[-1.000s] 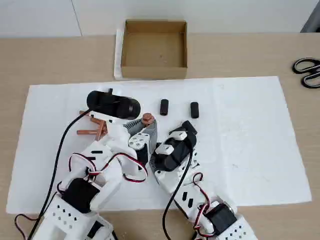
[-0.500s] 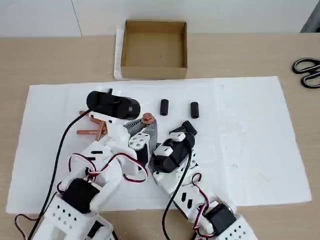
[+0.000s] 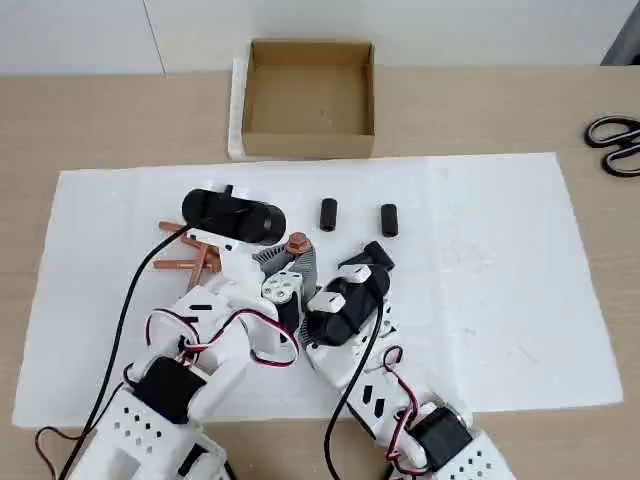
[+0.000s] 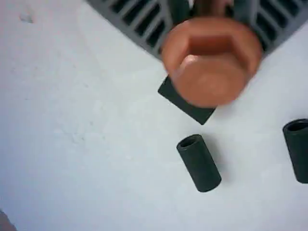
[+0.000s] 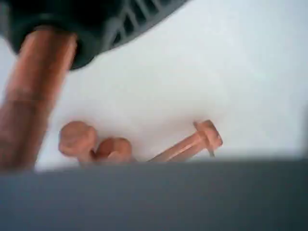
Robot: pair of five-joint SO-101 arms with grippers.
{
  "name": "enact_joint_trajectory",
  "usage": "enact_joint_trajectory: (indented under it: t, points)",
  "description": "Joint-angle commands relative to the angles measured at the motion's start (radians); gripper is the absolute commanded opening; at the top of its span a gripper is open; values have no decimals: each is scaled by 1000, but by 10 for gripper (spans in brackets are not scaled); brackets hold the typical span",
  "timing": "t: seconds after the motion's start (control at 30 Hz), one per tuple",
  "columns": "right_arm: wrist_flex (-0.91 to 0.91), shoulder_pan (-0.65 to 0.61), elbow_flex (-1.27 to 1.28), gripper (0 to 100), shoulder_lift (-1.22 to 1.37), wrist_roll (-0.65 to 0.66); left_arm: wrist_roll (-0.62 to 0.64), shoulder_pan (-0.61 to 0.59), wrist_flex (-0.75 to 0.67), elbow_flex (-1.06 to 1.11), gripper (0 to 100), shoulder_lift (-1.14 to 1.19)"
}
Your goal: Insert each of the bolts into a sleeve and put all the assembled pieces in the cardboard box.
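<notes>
My left gripper point(image 3: 296, 252) is clamped on a copper bolt point(image 3: 297, 242). Ribbed grey fingers point(image 4: 139, 19) pinch the shank, smooth flanged hex head up. My right gripper point(image 3: 362, 258) sits just beside it at five o'clock, and I can't tell its grip. From the bolt, two matte black sleeves point(image 3: 328, 213) lie around two o'clock on white paper point(image 3: 500, 280), spare bolts point(image 3: 190, 255) at nine, the cardboard box point(image 3: 308, 146) at twelve.
</notes>
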Motion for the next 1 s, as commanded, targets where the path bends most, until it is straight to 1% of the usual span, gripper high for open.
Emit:
enact_joint_trajectory:
  t: [0.0, 0.47, 0.67, 0.87, 0.93, 0.97]
  points:
    - [-25, 30, -12, 3, -21, -9, 2, -6, 46, -12, 6, -20]
    - [-25, 33, -12, 3, -21, -9, 2, 2, 186, 5, 6, -20]
    - [-25, 33, -12, 3, -21, -9, 0, 2, 184, 76, 6, -20]
    - [-25, 33, -11, 3, -21, -9, 0, 2, 184, 93, 6, -20]
    - [-25, 35, -11, 3, -21, -9, 2, 2, 172, 93, 16, -20]
    - [-25, 35, -11, 3, -21, -9, 2, 2, 167, 93, 41, -20]
